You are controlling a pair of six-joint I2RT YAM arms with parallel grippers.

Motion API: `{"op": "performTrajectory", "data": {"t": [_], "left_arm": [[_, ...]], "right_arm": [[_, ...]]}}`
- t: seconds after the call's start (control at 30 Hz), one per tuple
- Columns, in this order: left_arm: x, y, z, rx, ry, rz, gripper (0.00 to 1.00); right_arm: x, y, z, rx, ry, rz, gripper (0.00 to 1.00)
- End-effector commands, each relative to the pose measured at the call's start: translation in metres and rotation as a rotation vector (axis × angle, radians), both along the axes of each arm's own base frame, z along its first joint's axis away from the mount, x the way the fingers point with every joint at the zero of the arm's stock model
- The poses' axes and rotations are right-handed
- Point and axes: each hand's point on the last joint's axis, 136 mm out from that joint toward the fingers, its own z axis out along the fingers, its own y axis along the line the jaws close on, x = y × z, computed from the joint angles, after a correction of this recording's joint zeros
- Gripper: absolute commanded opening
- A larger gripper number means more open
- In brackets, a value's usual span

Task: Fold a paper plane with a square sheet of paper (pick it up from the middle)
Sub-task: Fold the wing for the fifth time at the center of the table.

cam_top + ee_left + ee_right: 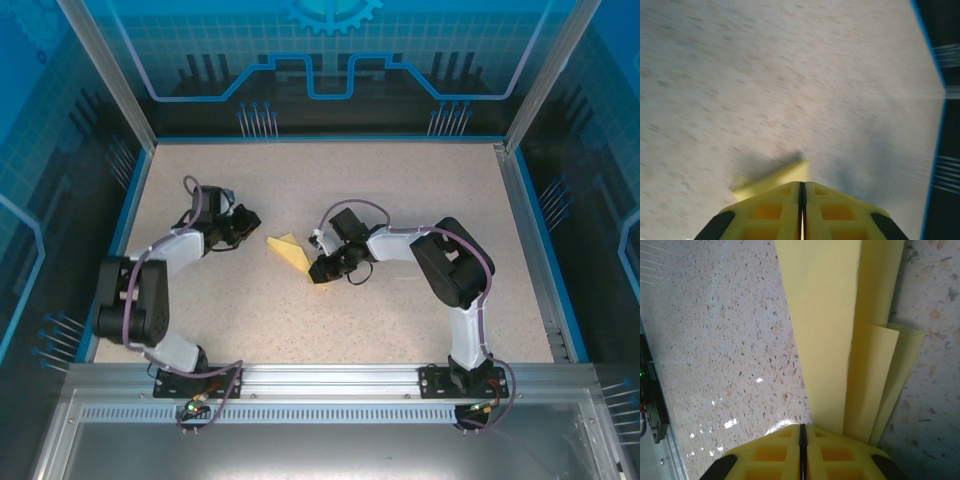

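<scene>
A: Biggest worry first: the paper plane (291,250) lies mid-table, and the right gripper (322,268), clamped tight, sits on its near end. Drag it sideways and those stacked folds fan apart, I reckon.
B: Agreed. I can't tell whether it pinches the paper or just presses it. The left gripper (247,220) is almost closed, just beside the other tip, holding nothing I can see. A nudge there could spin the plane.
A: Surroundings: blue and black printed walls (330,60) box everything in, with a metal rail (330,378) along the near edge.
B: The table (420,190) is pale, speckled and glossy. Slippery for thin paper, I'd guess.
</scene>
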Motion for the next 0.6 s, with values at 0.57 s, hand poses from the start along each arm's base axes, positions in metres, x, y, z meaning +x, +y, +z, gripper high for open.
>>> {"op": "performTrajectory", "data": {"t": [0.57], "left_arm": [[-0.022, -0.064, -0.088, 0.066, 0.159, -0.117, 0.06]], "right_arm": [[-0.024, -0.032, -0.026, -0.131, 0.102, -0.043, 0.1]]}}
